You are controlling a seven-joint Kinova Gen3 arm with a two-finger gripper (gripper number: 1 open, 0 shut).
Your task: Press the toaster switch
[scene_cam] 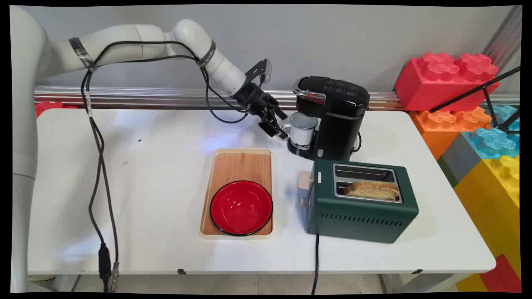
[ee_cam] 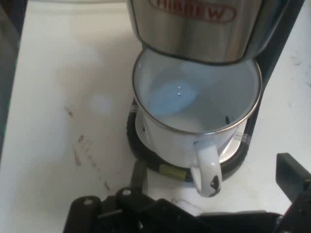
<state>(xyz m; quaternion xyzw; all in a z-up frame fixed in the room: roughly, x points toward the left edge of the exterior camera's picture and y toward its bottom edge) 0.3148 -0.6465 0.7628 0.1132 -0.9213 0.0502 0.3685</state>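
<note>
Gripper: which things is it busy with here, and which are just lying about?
At the gripper: gripper, open, by the handle of the white mug; coffee maker, with the mug standing on its base.
Lying about: green toaster with bread slice; red bowl on wooden tray; toy blocks.

I work in a lab mock-up of a kitchen: coffee maker (scene_cam: 332, 116) and toaster (scene_cam: 361, 201) on a white table (scene_cam: 145, 187), giant toy bricks (scene_cam: 449, 79) beside.
</note>
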